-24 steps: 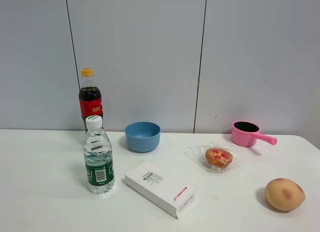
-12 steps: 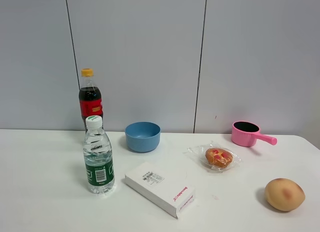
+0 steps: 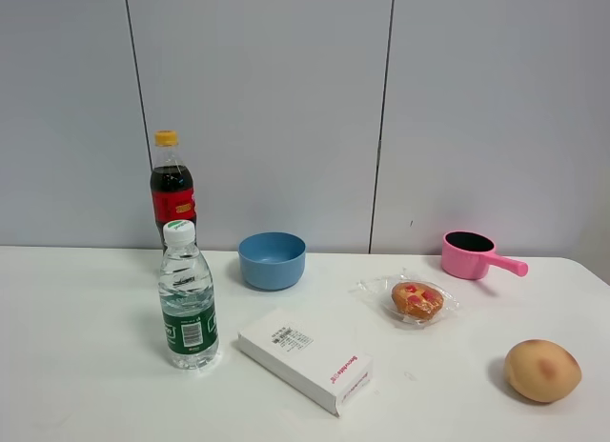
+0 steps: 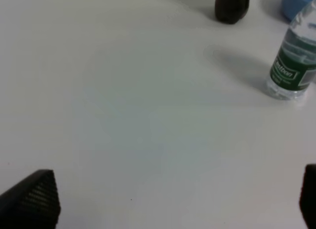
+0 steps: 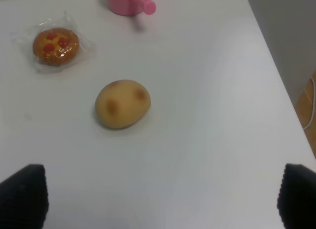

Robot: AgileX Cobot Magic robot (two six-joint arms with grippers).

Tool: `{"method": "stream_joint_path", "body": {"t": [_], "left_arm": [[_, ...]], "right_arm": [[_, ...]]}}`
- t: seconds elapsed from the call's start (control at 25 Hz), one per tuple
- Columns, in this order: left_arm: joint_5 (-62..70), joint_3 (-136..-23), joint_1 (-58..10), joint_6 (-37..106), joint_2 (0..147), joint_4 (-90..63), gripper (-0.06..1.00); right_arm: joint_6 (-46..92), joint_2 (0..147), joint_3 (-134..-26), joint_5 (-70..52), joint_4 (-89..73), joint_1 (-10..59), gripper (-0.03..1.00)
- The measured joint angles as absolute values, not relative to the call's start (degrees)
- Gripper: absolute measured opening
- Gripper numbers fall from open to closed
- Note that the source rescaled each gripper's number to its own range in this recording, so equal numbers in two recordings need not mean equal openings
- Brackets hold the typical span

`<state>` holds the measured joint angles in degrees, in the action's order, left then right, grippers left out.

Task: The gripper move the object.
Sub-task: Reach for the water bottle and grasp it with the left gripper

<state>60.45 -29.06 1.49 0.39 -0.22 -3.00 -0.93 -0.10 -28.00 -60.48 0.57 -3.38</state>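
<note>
Jaws spread wide, empty, on left gripper point(image 4: 168, 204) and right gripper point(image 5: 158, 197); water bottle point(image 3: 188, 309) stands upright at the table point(image 3: 76, 366) left, just before the cola bottle point(image 3: 172, 190), only partly full hence somewhat weighty, slick, thin-walled: grip its labelled midsection.

White table point(image 3: 76, 366) before pale grey panelled wall point(image 3: 267, 99).

The water bottle point(image 3: 188, 309) has a green label point(image 3: 191, 331); bowl point(image 3: 272, 259) blue, pan point(image 3: 469, 253) pink.

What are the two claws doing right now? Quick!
Left claw: open, holding nothing, not touching the water bottle.
Right claw: open, holding nothing.
</note>
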Motion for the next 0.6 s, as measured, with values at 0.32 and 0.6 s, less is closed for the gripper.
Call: {"method": "stream_joint_path", "body": {"t": [0.32, 0.6], "left_arm": [[60.45, -29.06, 1.49, 0.39, -0.22, -3.00, 0.98], [60.45, -29.06, 1.49, 0.46, 1.45, -3.57, 0.98]], "right_arm": [[-0.93, -0.10, -28.00, -60.48, 0.57, -3.38, 1.00], [-0.93, -0.10, -28.00, -60.48, 0.57, -3.38, 1.00]]}}
